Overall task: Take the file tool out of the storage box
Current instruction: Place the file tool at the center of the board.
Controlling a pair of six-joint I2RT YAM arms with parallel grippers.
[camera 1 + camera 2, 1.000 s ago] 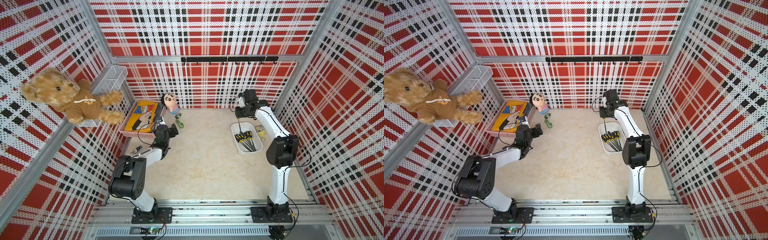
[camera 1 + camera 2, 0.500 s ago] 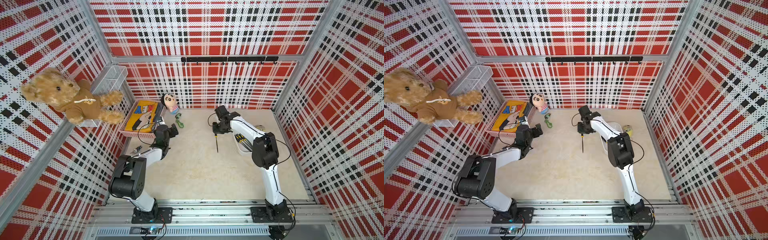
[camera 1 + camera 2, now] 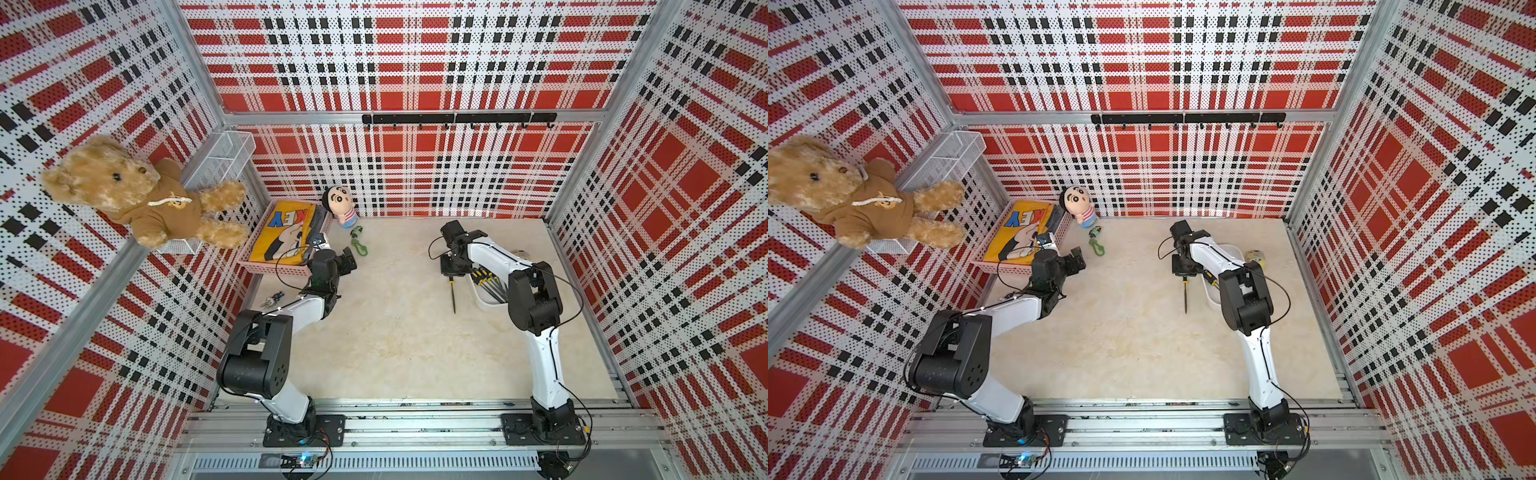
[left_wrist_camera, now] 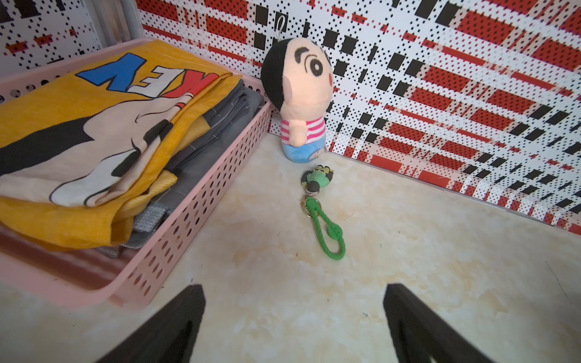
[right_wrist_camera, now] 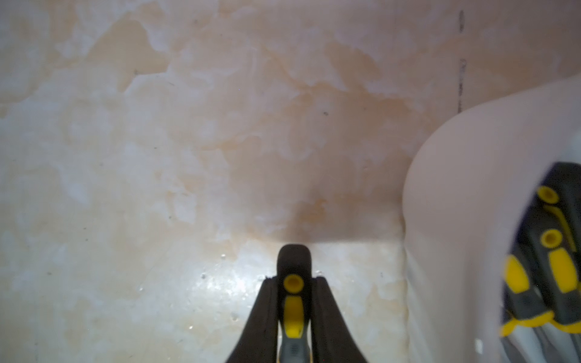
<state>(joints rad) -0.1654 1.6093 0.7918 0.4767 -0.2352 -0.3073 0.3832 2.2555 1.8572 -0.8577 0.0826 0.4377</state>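
Fingers (image 5: 262, 317) of the right gripper (image 5: 294, 279) clamp the file tool (image 5: 293, 314); only top views show its blade (image 3: 454, 297).

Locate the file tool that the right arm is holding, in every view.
Top view: file tool right of centre, just left of the storage box.
Top view: file tool near centre, left of the storage box.
Left wrist: not in it.
Right wrist: file tool clamped between the jaws.
Shared landmark: the storage box, absent from the left wrist view.
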